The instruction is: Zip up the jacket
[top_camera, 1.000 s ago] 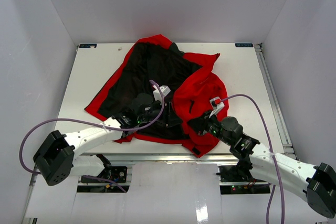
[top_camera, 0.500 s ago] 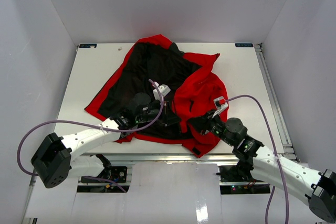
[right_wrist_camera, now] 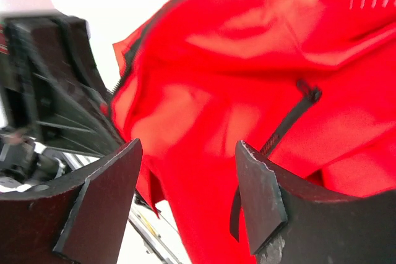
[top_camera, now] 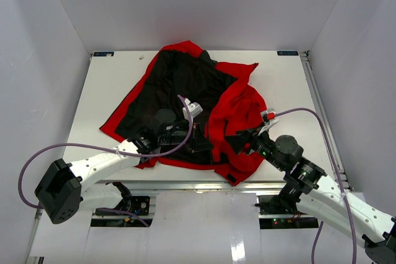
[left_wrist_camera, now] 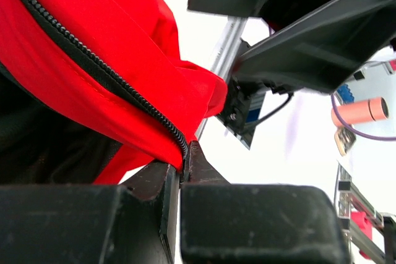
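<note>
The red jacket lies crumpled on the white table with its black lining spread open to the left. My left gripper sits at the jacket's near edge. In the left wrist view it is shut on the jacket's red front edge, right at the end of the dark zipper teeth. My right gripper hovers open over the red panel's near side. In the right wrist view its jaws stand wide apart with nothing between them, red fabric and a dark pocket zip beyond.
The table's front edge with a metal rail runs just below both grippers. A rail lines the table's right side. White walls enclose the table on three sides. Purple cables loop off both wrists.
My right gripper has opened, let go of the red fabric and drawn back to the right. My left gripper has closed on the jacket's zipper edge.
</note>
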